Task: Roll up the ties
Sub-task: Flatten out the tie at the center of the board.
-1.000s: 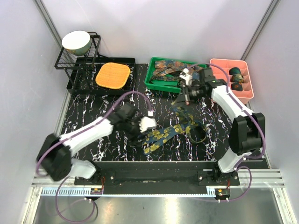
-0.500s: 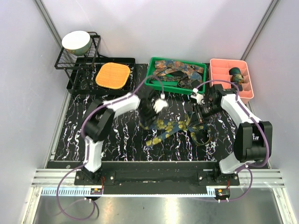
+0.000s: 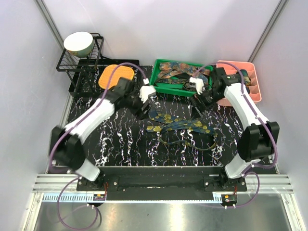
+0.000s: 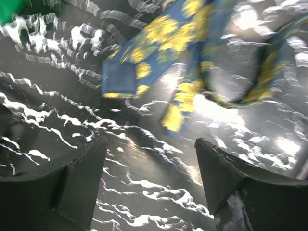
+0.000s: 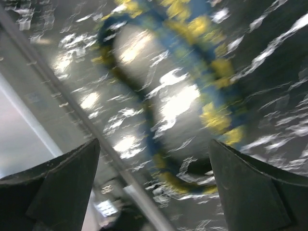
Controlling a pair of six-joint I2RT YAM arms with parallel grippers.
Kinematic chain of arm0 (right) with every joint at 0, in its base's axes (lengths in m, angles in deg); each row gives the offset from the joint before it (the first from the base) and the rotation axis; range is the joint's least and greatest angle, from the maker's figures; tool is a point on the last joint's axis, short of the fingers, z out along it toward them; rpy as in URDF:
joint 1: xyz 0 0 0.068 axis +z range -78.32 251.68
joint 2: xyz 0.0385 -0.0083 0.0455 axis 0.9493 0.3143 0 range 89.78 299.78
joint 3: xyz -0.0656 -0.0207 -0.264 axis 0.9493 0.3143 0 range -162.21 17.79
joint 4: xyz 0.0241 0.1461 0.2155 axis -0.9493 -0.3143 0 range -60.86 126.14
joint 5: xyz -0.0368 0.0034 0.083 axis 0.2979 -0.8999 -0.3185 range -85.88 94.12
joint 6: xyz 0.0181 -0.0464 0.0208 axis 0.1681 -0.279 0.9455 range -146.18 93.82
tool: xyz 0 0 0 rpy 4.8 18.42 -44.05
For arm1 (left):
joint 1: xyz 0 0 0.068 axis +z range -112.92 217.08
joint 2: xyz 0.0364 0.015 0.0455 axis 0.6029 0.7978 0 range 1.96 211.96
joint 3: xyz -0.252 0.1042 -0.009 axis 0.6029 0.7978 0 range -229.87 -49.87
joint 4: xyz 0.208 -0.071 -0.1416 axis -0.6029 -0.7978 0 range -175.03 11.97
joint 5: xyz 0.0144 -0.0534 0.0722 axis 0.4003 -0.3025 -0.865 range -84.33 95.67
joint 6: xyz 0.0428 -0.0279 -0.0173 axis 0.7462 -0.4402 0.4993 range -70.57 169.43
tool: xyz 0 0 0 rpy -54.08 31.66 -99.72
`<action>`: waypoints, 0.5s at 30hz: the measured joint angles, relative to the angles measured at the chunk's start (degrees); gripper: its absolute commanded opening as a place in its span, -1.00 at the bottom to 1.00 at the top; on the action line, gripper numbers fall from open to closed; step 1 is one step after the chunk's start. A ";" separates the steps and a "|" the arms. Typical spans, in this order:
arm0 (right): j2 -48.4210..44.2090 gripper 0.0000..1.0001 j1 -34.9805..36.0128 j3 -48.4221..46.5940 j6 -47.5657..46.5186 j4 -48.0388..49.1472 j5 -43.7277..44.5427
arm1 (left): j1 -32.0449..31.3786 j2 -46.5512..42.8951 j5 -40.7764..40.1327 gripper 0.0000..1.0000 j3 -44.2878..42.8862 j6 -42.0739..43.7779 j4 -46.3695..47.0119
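Note:
A blue tie [image 3: 185, 124] with yellow flowers lies unrolled on the black marbled table, its narrow part curled into a loose loop [image 3: 192, 140]. My left gripper [image 3: 143, 109] hangs open just left of the tie's wide end, holding nothing. In the left wrist view that wide end [image 4: 144, 57] lies beyond the open gripper [image 4: 150, 161]. My right gripper [image 3: 196, 107] is open over the tie's far right part. In the blurred right wrist view the gripper [image 5: 154, 166] is empty above the loop [image 5: 211, 91]. More ties fill the green bin [image 3: 155, 82]. Rolled ties [image 3: 244, 75] sit in the pink tray [image 3: 225, 65].
An orange waffle pad [image 3: 113, 77] lies at the back left, partly behind my left arm. A black wire rack [image 3: 72, 65] holds a pale bowl [image 3: 78, 42]. White walls close in the table on three sides.
The right gripper has opened, let go of the tie and swung back toward the green bin. The left gripper has moved back and left. The tie now lies more stretched out across the table.

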 measured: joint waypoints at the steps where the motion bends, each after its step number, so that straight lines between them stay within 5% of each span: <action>1: 1.07 0.99 0.52 -1.40 -0.20 1.14 1.44 | -0.20 -3.34 0.92 0.60 2.23 0.02 0.66; 8: 15.12 1.00 12.61 -9.38 2.97 13.18 13.18 | 1.64 -21.00 5.22 0.68 17.38 -4.79 3.63; 15: 23.80 0.99 22.05 -10.60 5.42 19.89 21.55 | 9.40 -32.15 6.14 0.81 20.41 -9.09 3.34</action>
